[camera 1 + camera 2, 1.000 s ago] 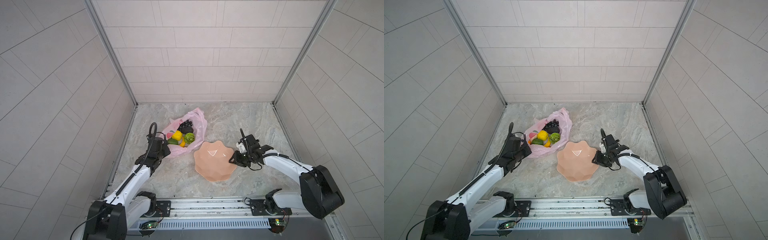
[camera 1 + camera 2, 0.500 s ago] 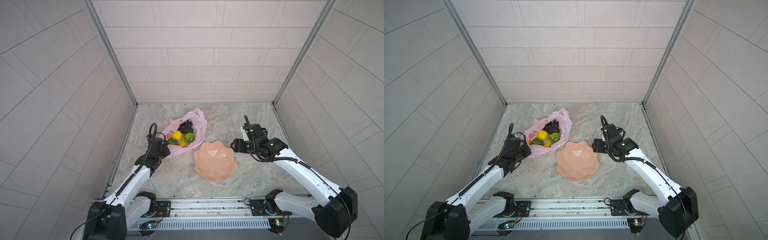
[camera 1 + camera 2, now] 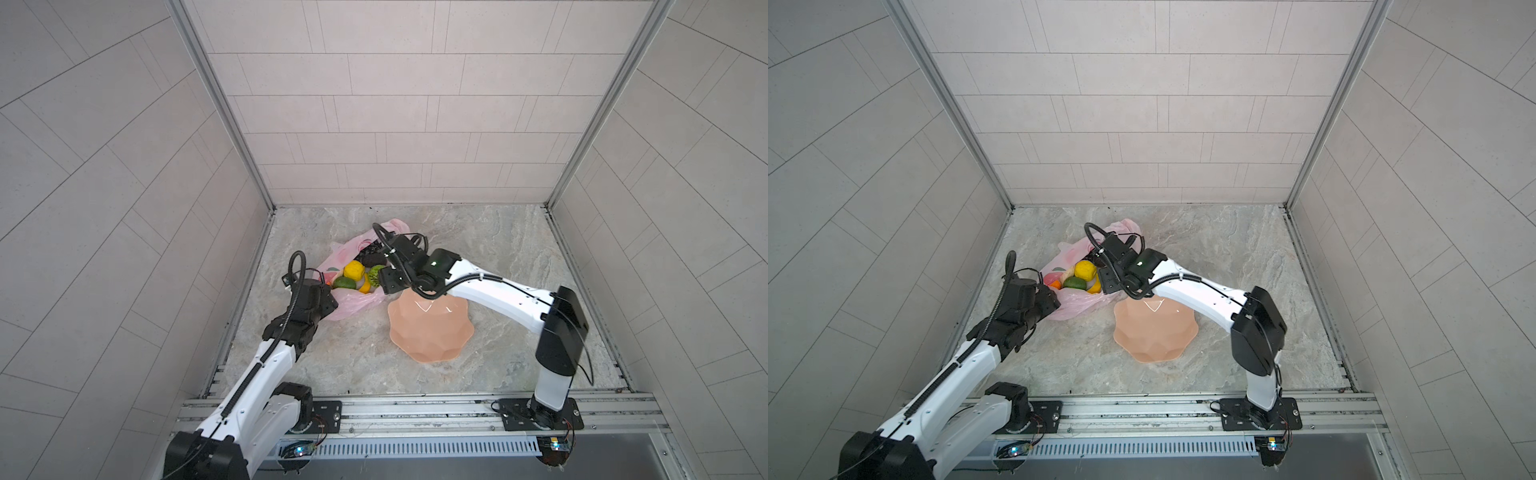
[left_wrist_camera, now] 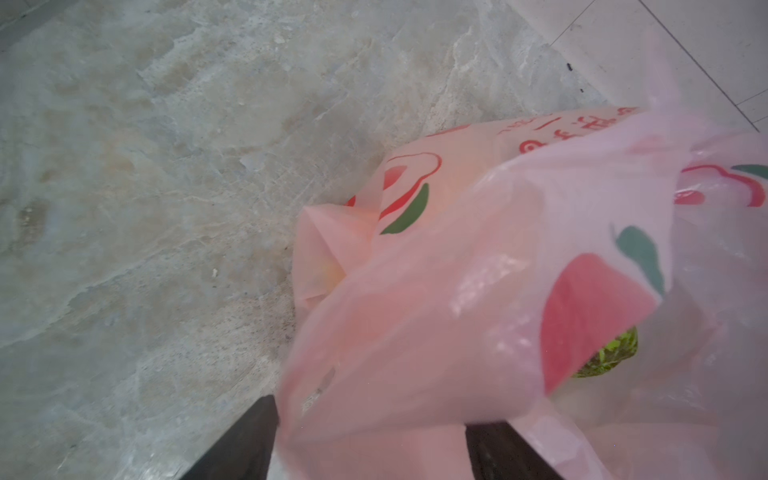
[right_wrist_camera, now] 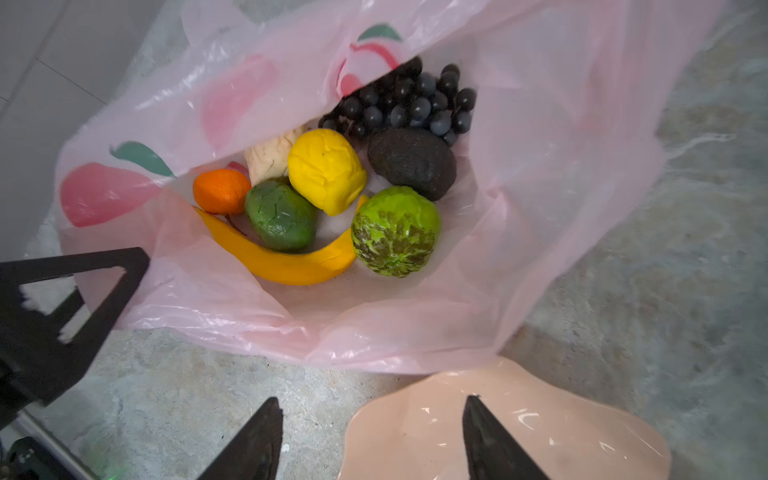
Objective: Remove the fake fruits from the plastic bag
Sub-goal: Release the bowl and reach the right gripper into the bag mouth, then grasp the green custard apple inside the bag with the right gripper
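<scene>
So the bag is thin, crinkly, see-through pink plastic with a red-and-green fruit print. It's slumped toward the back left of the bench, just beside the peach scalloped dish. Its mouth gapes open and the fake fruits are all still inside.

The right wrist view looks straight in: long yellow banana, dark grapes, a bumpy yellow one, a dark green ball, a lighter green ball, a dark lump, a cream knobbly one and a small orange one.

The left wrist view only gets the bag's outside, with a scrap of green behind the film. In both top views the right arm hangs over the bag and hides part of the pile.

The left fingers are spread apart, with loose bag film draped between them. The right fingers are also apart with nothing between them, above the dish's rim.
</scene>
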`<state>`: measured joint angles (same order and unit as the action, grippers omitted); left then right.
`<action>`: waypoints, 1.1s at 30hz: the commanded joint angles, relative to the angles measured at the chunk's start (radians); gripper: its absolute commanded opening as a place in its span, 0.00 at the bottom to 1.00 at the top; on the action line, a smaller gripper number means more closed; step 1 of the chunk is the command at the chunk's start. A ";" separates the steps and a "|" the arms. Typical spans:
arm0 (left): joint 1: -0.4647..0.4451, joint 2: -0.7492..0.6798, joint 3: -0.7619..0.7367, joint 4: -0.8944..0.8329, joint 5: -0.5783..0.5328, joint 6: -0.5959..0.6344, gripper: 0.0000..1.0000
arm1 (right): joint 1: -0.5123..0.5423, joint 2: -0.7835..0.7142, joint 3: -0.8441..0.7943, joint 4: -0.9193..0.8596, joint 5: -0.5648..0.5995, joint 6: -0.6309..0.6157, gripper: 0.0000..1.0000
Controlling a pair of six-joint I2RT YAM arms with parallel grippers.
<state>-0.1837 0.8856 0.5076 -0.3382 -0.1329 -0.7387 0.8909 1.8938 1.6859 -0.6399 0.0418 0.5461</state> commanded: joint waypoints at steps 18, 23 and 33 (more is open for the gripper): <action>-0.003 0.293 0.302 -0.245 0.000 -0.130 0.93 | 0.114 0.241 0.051 0.097 -0.068 -0.109 0.69; 0.006 0.298 0.265 -0.206 -0.024 -0.137 0.87 | 0.113 0.254 0.038 0.096 -0.040 -0.126 0.68; 0.006 0.254 0.160 -0.097 -0.001 -0.095 0.64 | 0.092 0.158 0.034 0.084 -0.116 -0.119 0.66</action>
<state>-0.1829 1.1637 0.6941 -0.4732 -0.1234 -0.8547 0.9920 2.1334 1.7233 -0.5434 -0.0441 0.4255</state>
